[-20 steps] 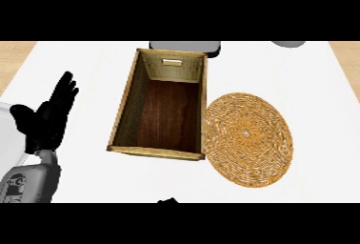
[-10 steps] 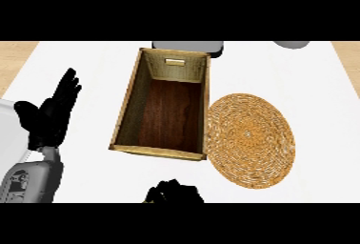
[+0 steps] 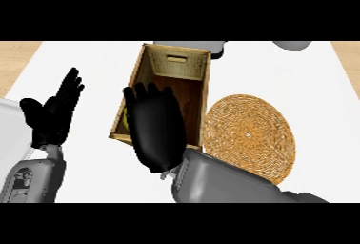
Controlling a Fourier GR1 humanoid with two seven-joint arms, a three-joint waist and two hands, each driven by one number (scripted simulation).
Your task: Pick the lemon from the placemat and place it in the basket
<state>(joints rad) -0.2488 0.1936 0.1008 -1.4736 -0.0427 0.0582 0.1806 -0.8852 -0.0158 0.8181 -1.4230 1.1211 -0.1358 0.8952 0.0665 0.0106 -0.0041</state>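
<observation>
The wooden basket [image 3: 175, 53] stands lengthwise in the middle of the white counter. My right hand [image 3: 156, 128] hovers over its near half, its fingers curled down around the lemon, and hides most of the basket's floor. A thin yellow sliver [image 3: 125, 118] of the lemon peeks out at that hand's left edge against the basket's left wall; the rest of it is hidden. The round woven placemat [image 3: 249, 133] lies to the right of the basket with nothing on it. My left hand [image 3: 53, 116] rests open at the left, fingers up.
A dark grey object [image 3: 218, 47] sits just behind the basket and a lighter grey one [image 3: 292, 45] at the back right. A white block [image 3: 10, 126] lies at the left edge. My right forearm [image 3: 225, 183] fills the lower middle.
My right hand and forearm have come up from the lower edge and now hang over the basket's near half. The left hand has stayed where it was.
</observation>
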